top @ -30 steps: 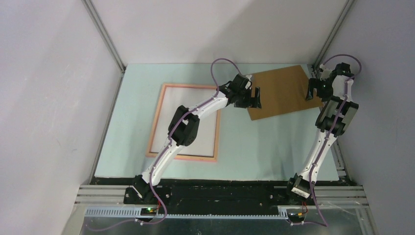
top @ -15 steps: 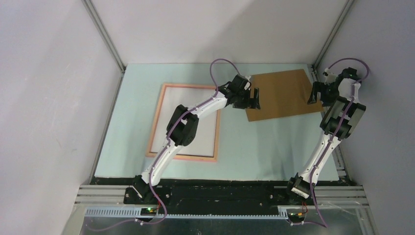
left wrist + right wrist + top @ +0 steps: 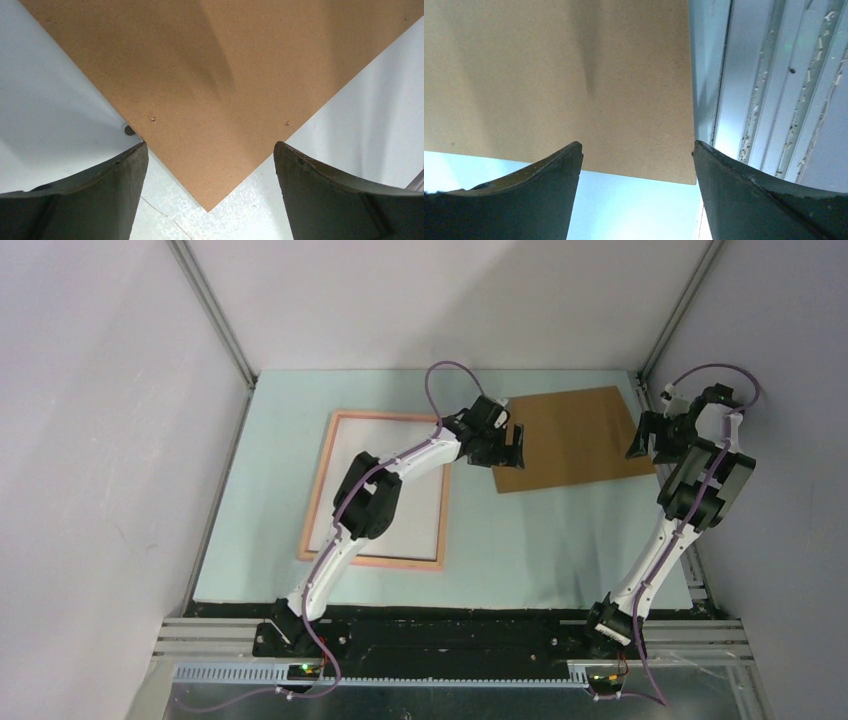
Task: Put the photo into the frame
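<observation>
Diffuse, moderately bright light fills the overhead view. The arms (image 3: 400, 460) throw only faint, blurred shadows on the pale desk (image 3: 560, 530), and the corner posts (image 3: 212, 312) lean outward toward the picture's edges.

In the left wrist view the brown board (image 3: 225, 65) is sharp enough to show its speckle. A soft dark shadow crosses it, and the desk glares white beside it. The left gripper (image 3: 210, 145) is dark and slightly blurred.

In the right wrist view the board looks paler, with a thin shadow streak. The desk below it is blown out to bluish white, and the right gripper (image 3: 638, 145) is nearly a silhouette.
</observation>
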`<state>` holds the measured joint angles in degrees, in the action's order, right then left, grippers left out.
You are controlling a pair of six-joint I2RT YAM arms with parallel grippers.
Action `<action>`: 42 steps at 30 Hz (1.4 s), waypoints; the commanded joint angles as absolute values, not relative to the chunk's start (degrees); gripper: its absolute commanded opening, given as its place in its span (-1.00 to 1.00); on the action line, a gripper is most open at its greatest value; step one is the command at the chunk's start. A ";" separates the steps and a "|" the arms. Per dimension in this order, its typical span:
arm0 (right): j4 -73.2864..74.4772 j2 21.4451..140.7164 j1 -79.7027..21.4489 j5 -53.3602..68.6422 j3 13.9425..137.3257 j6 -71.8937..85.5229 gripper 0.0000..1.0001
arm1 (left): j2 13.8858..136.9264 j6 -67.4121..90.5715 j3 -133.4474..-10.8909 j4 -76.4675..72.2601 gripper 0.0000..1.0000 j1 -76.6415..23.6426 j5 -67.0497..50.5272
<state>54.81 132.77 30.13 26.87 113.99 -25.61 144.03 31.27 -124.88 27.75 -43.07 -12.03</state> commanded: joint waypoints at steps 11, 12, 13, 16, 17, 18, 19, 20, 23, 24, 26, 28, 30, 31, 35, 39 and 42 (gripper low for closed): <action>63.10 119.97 31.86 43.81 101.91 -27.45 0.58 | 136.31 29.24 -114.45 27.26 0.94 -46.31 -14.74; 62.89 119.02 32.46 44.55 99.68 -28.04 0.57 | 135.70 29.00 -113.45 27.01 0.94 -46.27 -14.80; 62.57 118.09 32.80 44.99 98.53 -28.22 0.56 | 135.04 28.78 -112.45 26.92 0.94 -46.26 -14.88; 62.41 116.68 34.42 47.12 93.19 -29.85 0.54 | 133.70 27.59 -110.25 26.68 0.94 -46.28 -15.08; 62.38 116.12 34.74 47.56 92.25 -30.13 0.54 | 132.81 27.29 -108.93 26.60 0.93 -46.24 -15.01; 62.35 115.89 35.32 48.43 90.30 -30.67 0.53 | 132.36 26.62 -108.21 26.57 0.93 -46.28 -14.85; 62.17 115.54 35.81 48.78 89.36 -30.89 0.52 | 131.55 25.95 -106.75 26.55 0.94 -46.29 -14.76; 62.07 115.47 35.97 49.26 87.64 -31.39 0.52 | 131.08 25.59 -106.02 26.55 0.94 -46.26 -14.55; 60.78 115.41 36.32 49.06 83.92 -31.92 0.50 | 128.74 24.21 -102.12 26.47 0.94 -46.20 -14.18; 60.32 115.40 36.36 48.92 83.22 -31.82 0.49 | 128.36 24.01 -101.42 26.42 0.94 -46.21 -14.13; 58.17 115.51 36.34 47.99 81.30 -31.64 0.49 | 127.08 23.70 -99.51 26.41 0.94 -46.21 -14.14; 55.83 115.31 36.27 46.35 79.60 -30.98 0.49 | 126.52 23.54 -98.04 26.29 0.93 -46.27 -14.39; 52.90 114.71 36.27 44.04 77.93 -30.06 0.50 | 126.14 23.46 -97.22 26.20 0.94 -46.27 -14.40; 51.94 114.44 36.29 42.47 76.85 -29.42 0.52 | 126.09 23.36 -96.99 26.20 0.94 -46.25 -14.21; 46.75 112.32 36.31 37.89 74.69 -27.56 0.62 | 126.03 23.34 -96.83 26.18 0.95 -46.23 -13.33; 43.10 110.25 36.19 34.52 74.37 -26.20 0.69 | 125.67 23.46 -96.44 26.19 0.95 -46.18 -11.40; 41.24 109.13 35.77 32.60 74.36 -25.69 0.72 | 125.35 23.44 -95.80 26.19 0.95 -46.21 -9.68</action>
